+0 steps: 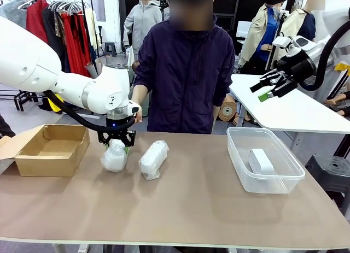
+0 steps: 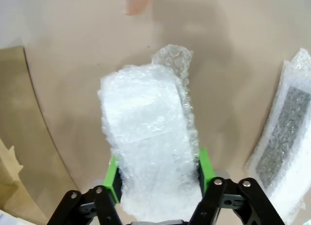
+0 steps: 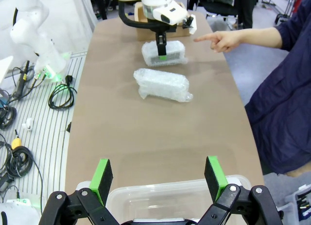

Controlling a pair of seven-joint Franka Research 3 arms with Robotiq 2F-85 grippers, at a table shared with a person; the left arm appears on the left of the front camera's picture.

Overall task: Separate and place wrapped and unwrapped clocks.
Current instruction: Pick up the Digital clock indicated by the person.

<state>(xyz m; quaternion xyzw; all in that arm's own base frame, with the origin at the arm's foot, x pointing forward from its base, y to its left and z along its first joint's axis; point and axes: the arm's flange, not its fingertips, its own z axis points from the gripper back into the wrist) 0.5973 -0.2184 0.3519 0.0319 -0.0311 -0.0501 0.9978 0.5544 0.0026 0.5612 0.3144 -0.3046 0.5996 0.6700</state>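
One wrapped clock (image 1: 115, 156) in bubble wrap lies on the table near the cardboard box. My left gripper (image 1: 116, 146) comes down on it from above. In the left wrist view, the green pads (image 2: 112, 179) press both sides of that bundle (image 2: 146, 132). A second wrapped clock (image 1: 153, 159) lies just to its right, also seen at the wrist view's edge (image 2: 284, 142). The bare white unwrapped clock (image 1: 260, 160) rests inside the clear tub (image 1: 284, 179). My right gripper (image 1: 270, 89) hangs open high above the right side, over the tub (image 3: 170, 196).
An open brown cardboard box (image 1: 52, 149) stands at the table's left end. A person stands at the far side, one hand (image 3: 221, 40) pointing toward the box end. A white table (image 1: 295, 108) lies behind on the right. The table's front half is bare.
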